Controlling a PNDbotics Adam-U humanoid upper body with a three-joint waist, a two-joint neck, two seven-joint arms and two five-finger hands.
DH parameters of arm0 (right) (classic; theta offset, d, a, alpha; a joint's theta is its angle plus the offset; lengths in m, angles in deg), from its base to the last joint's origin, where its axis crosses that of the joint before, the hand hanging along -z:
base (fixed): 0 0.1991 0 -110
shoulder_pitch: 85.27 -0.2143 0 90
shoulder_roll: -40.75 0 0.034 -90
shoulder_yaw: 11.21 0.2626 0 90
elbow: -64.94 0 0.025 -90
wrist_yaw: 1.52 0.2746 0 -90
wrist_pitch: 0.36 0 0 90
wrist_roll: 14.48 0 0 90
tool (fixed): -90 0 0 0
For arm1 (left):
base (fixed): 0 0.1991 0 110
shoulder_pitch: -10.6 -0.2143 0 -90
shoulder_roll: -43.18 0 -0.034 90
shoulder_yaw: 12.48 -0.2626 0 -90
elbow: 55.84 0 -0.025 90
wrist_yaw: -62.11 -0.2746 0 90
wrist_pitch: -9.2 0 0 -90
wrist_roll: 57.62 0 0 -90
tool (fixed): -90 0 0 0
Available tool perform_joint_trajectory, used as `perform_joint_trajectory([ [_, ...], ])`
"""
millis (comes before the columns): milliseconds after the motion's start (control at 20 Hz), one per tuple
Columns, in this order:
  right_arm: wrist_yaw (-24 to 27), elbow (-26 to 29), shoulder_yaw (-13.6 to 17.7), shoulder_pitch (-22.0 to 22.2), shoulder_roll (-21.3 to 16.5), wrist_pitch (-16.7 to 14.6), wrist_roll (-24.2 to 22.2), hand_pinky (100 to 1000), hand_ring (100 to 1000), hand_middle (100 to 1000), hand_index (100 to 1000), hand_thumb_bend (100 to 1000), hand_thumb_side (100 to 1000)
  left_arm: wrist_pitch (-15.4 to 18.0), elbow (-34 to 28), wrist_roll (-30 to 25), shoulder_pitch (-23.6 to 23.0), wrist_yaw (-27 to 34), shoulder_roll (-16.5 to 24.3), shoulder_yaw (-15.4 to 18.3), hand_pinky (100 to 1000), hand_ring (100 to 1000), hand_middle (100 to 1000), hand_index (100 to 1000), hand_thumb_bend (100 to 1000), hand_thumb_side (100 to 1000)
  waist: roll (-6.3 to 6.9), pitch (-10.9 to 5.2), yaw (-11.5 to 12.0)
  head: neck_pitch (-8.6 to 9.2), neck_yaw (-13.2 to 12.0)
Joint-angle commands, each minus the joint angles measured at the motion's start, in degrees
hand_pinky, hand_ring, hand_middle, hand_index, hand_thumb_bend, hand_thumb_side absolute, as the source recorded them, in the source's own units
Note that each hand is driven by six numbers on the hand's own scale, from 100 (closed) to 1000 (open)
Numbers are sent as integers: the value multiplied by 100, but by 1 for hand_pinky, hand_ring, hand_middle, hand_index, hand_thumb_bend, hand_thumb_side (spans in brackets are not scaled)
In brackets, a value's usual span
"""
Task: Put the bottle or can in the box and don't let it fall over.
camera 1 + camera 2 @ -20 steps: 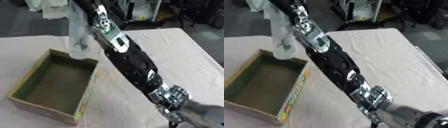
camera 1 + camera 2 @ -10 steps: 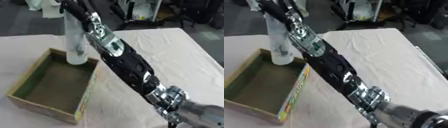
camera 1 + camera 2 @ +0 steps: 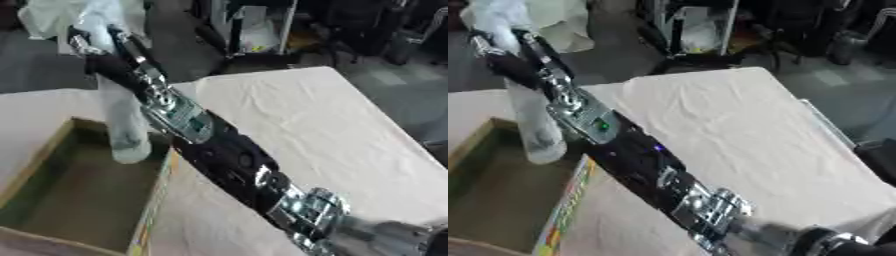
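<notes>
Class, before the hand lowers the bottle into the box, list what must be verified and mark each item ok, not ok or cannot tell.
1. Right hand curled round the clear bottle: ok.
2. Bottle upright: ok, roughly vertical.
3. Bottle base over the cardboard box opening: ok, near its far right corner.
4. Base resting on the box floor: cannot tell.
5. Box floor free of other objects: ok where visible.
6. Left hand out of the way: cannot tell, not in view.

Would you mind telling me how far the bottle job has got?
Done: the right hand has picked up the clear bottle and brought it over the cardboard box. In hand: it hangs upright above the box's far end. Left: lowering it to the bottom and releasing it standing.
</notes>
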State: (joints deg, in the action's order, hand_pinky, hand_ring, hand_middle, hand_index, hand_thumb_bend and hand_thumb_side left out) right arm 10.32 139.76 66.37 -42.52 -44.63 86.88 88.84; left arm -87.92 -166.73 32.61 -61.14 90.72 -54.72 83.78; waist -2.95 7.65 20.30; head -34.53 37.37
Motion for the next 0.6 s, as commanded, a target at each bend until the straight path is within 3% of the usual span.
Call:
perform_joint_trajectory([
  [50, 15, -20, 38, -77, -25, -226, 71, 336, 443, 559, 461, 100, 470, 5, -100, 57, 97, -2, 21, 88, 1000, 935, 1000, 793, 213, 807, 38, -75, 15, 84, -6],
  [250, -110, -58, 0, 20, -10, -577, 73, 516, 561, 706, 573, 100, 470, -7, -85, 128, 91, -27, 33, 123, 1000, 944, 1000, 797, 215, 813, 38, -60, -6, 59, -98],
  [600, -566, -155, -87, 122, 8, -515, -513, 712, 785, 916, 730, 100, 470, 36, -99, 384, 64, -131, 56, 169, 1000, 975, 1000, 815, 221, 818, 53, -62, -40, -104, -295],
])
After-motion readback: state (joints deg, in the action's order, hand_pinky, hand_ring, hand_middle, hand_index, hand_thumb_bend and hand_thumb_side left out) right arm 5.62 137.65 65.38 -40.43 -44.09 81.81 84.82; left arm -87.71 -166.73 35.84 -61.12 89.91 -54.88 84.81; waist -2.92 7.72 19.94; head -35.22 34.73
